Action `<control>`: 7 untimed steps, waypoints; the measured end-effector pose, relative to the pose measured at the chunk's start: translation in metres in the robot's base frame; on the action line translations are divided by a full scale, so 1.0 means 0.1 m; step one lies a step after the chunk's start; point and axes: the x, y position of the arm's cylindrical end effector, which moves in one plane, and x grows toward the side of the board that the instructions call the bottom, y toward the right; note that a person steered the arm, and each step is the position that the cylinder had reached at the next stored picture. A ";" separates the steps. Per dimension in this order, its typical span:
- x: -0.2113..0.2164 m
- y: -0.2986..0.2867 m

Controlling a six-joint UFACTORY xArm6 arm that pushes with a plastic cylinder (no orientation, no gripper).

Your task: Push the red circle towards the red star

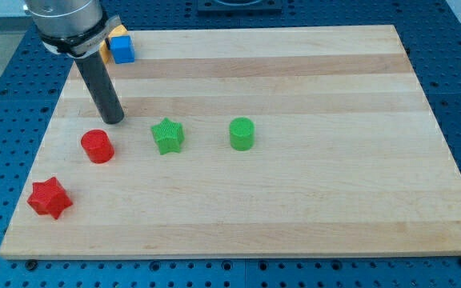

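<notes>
The red circle sits on the wooden board at the view's left. The red star lies below and to the left of it, near the board's bottom left corner. My tip rests on the board just above and slightly right of the red circle, a small gap apart from it. The dark rod rises from the tip up and to the left to the arm at the view's top left.
A green star lies right of the red circle, and a green circle further right. A blue cube and an orange block sit at the board's top left, partly behind the arm.
</notes>
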 end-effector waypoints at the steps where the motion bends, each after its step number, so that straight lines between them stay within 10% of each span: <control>1: 0.18 0.00; 7: 0.72 0.53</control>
